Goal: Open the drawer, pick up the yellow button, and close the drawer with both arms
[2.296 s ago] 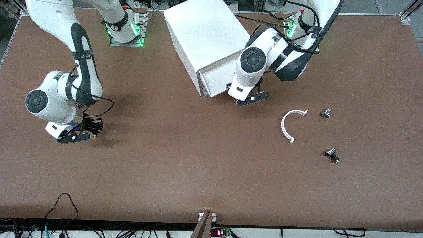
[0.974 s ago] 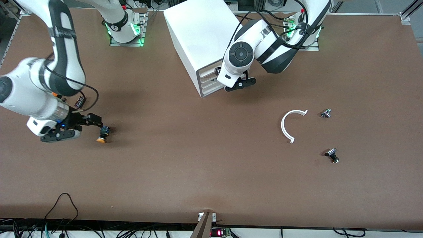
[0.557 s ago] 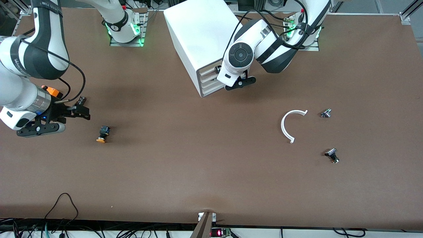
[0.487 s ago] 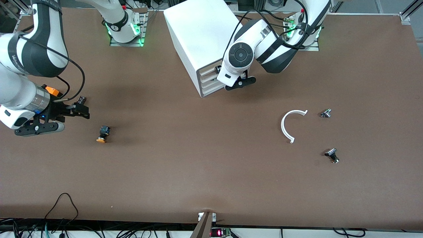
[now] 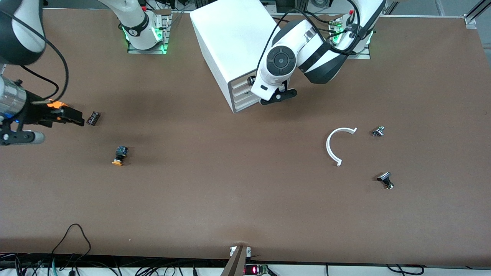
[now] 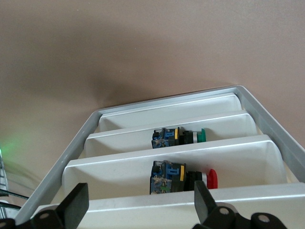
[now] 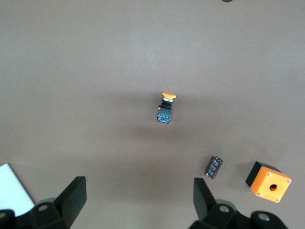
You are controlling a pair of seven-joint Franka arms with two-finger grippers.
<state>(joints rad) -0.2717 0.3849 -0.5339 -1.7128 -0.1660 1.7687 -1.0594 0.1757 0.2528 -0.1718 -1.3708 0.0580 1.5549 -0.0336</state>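
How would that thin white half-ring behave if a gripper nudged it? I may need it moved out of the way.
The white half-ring lies flat on the table, so it would likely slide or spin, not roll. It looks thin and probably light. Its open arc may flex if squeezed across the ends. Lying so low, it seems awkward to pinch from above.

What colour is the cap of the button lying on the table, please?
Orange-yellow; the button shows best in the right wrist view.

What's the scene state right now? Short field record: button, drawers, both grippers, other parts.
button: lying on its side on the table, toward the right arm's end, free of both grippers
drawer cabinet: drawers pushed in
left gripper: open, in front of the drawers
right gripper: open, empty, raised high over the table
orange box: on the table beside the dark block
white arc: toward the left arm's end
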